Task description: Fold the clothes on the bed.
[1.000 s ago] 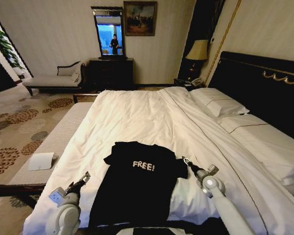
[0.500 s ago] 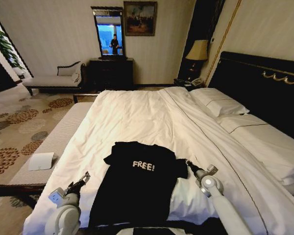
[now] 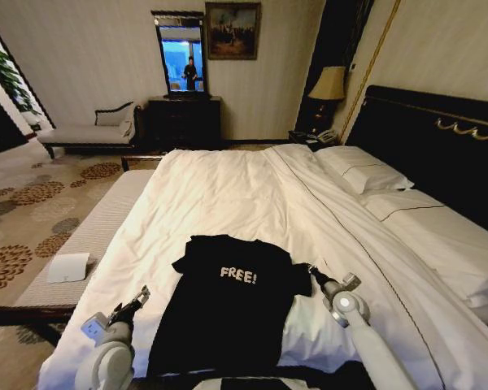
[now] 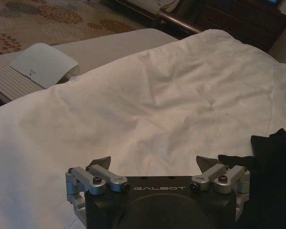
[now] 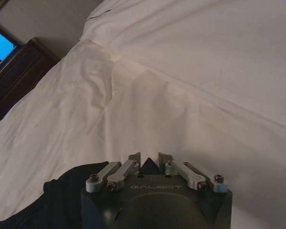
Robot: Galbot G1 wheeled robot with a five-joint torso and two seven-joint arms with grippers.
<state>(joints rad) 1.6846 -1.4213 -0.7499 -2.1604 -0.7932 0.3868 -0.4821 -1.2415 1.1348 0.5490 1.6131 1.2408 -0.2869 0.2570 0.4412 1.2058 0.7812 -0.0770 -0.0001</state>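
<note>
Nearest the camera, the left tool [image 3: 140,297] hovers low over the white duvet [image 3: 228,195] at about 7 o'clock in the head view. Its fingers are spread wide apart and hold nothing. The black T-shirt [image 3: 228,305] lies flat just beside it, toward 3 o'clock from the tool, with a strip of bare duvet between the two. In the left wrist view, the left tool [image 4: 153,162] shows both tips over plain white cloth, and the dark edge of the T-shirt [image 4: 271,162] sits just past one fingertip.

At about 5 o'clock in the head view, the right tool [image 3: 313,270] rests at the T-shirt's right sleeve. In the right wrist view, the right tool [image 5: 149,159] has its fingers drawn close together with a small fold of black fabric between the tips, and the T-shirt [image 5: 62,195] spreads out beside the tool body.

The shirt's white "FREE!" lettering faces up near the bed's closest side. Farther off, the bed [image 3: 423,154] runs toward white pillows [image 3: 362,169] at 2 o'clock.
</note>
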